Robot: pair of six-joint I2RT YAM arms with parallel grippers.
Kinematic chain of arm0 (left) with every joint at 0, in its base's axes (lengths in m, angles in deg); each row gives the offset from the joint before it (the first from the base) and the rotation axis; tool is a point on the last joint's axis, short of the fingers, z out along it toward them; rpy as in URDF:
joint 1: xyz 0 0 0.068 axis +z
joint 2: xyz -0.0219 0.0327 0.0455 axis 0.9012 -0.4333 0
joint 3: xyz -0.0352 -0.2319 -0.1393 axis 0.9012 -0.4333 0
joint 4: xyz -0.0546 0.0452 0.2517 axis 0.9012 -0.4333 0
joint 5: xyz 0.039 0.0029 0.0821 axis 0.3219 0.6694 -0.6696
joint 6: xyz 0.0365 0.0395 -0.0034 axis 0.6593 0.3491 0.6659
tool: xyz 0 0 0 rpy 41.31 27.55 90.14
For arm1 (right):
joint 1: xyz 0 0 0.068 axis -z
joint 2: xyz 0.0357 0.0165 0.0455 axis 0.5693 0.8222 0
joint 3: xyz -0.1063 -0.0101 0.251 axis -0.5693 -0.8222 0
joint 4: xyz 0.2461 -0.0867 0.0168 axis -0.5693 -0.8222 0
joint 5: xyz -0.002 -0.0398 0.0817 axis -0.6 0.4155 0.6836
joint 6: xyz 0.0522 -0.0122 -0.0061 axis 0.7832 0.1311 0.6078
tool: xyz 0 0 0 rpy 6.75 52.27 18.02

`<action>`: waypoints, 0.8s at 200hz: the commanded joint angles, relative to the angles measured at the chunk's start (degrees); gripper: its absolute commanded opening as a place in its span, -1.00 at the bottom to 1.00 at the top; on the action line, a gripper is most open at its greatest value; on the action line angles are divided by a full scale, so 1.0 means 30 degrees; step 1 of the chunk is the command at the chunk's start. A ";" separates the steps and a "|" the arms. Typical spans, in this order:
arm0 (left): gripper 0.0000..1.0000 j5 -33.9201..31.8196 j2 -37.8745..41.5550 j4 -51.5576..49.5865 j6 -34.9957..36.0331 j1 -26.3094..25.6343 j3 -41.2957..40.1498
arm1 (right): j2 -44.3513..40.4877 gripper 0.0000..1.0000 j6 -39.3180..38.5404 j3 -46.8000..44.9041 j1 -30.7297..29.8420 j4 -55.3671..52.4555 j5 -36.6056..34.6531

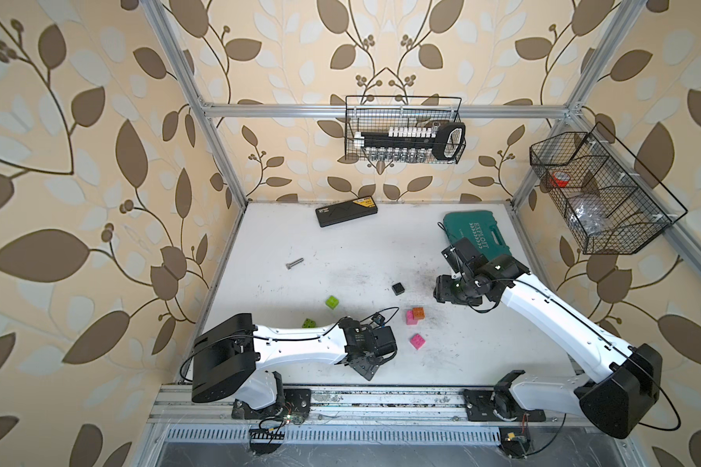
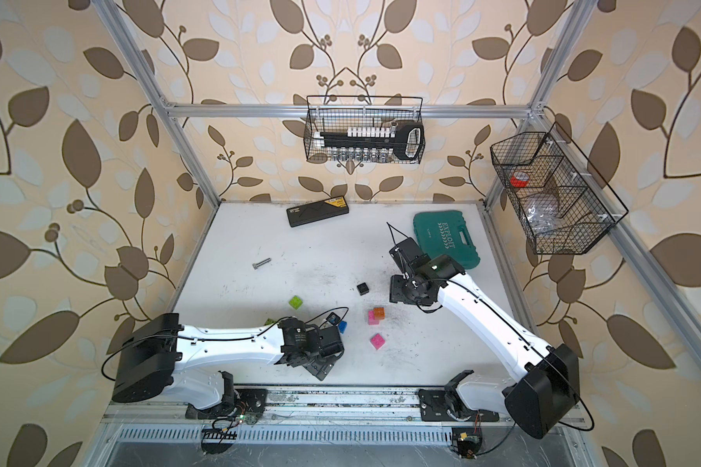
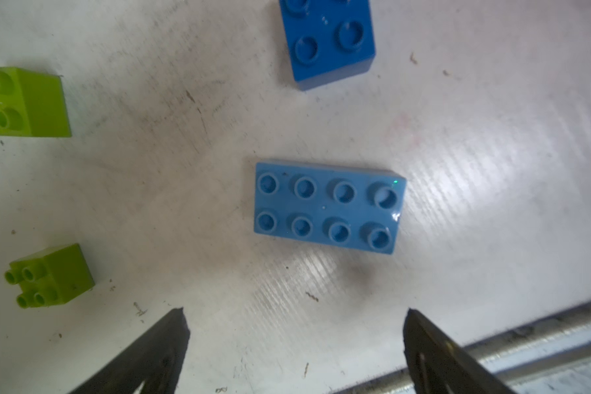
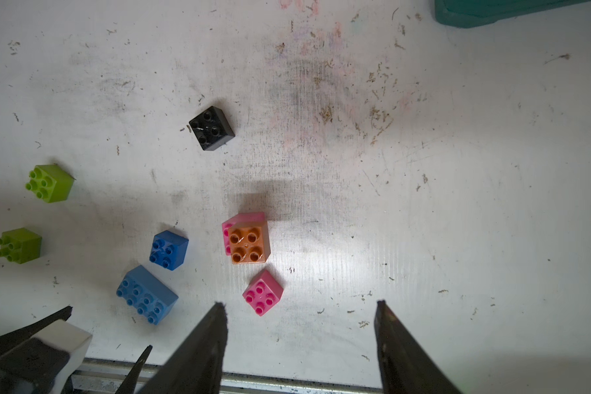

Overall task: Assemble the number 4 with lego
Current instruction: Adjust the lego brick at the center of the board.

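The lego lies as loose bricks on the white table; no number 4 is in view. My left gripper point(image 3: 294, 310) hangs open above the long light blue brick point(image 3: 328, 206), with nothing between its fingers. A dark blue brick point(image 3: 328, 41) and two lime green bricks point(image 3: 24, 102) point(image 3: 52, 276) lie around it. My right gripper point(image 4: 299, 303) is open and empty, raised over the table's right side. In its view I see a black brick point(image 4: 212, 128), an orange brick point(image 4: 248, 245) sitting on a pink one, and a lone pink brick point(image 4: 262, 291).
A teal tool case point(image 1: 476, 238) lies at the back right and a flat black box point(image 1: 347, 210) at the back wall. A bolt point(image 1: 294, 265) rests left of centre. Two wire baskets point(image 1: 405, 133) point(image 1: 599, 194) hang on the frame. The metal rail point(image 1: 340, 398) runs along the front edge.
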 commanded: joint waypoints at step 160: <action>0.98 -0.3988 -0.2059 0.1397 0.0389 0.2251 0.1891 | -0.0832 0.36 -0.0004 -0.0415 0.0510 -0.0312 -0.0423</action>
